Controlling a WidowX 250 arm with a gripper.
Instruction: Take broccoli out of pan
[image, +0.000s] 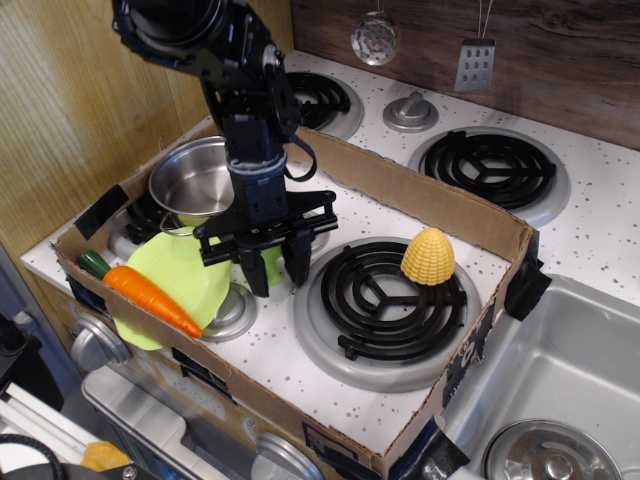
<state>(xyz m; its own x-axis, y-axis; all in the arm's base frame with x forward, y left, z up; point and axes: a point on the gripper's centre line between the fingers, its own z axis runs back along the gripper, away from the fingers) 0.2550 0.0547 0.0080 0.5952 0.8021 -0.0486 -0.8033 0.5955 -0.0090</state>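
The pan (192, 182) is a shiny steel pot at the back left of the cardboard tray, and its inside looks empty. My gripper (274, 274) hangs to its front right, outside the pot, low over the white stove top between the small grey discs. A small pale green piece, the broccoli (271, 259), sits between the black fingers (298, 262). The gripper is opening to let it go, and the fingers partly hide it.
A lime-green plate (185, 268) with an orange carrot (150, 296) lies front left, next to a grey disc (233, 309). A yellow corn piece (428, 256) stands on the large black burner (385, 296). Cardboard walls (430, 200) ring the area. A sink (560, 380) is at the right.
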